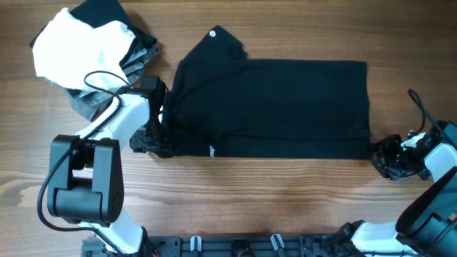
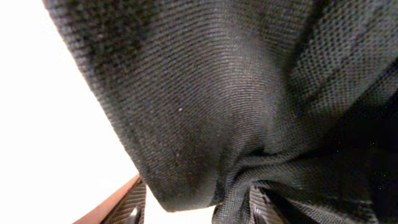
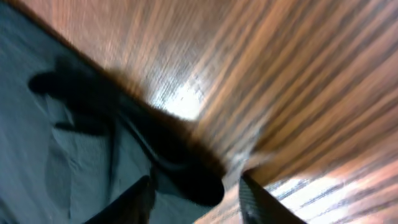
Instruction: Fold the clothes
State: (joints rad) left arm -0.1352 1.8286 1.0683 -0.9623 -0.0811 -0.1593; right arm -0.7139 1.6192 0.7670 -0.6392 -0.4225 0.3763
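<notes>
Two near corners addressed for fold: left hand [image 1: 152, 140] open at black garment [image 1: 285, 107]; right hand [image 1: 388, 157] straddling corner, closure indeterminate.

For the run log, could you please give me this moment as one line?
garment: spread flat | left gripper: open at garment, left corner | right gripper: open around right corner | pile: far-left

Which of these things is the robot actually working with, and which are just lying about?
In use: black garment, spread flat; left fingers, open at its left edge; right fingers, at its near right corner.
Lying about: pile of white, grey and black clothes, far left corner, untouched.
</notes>
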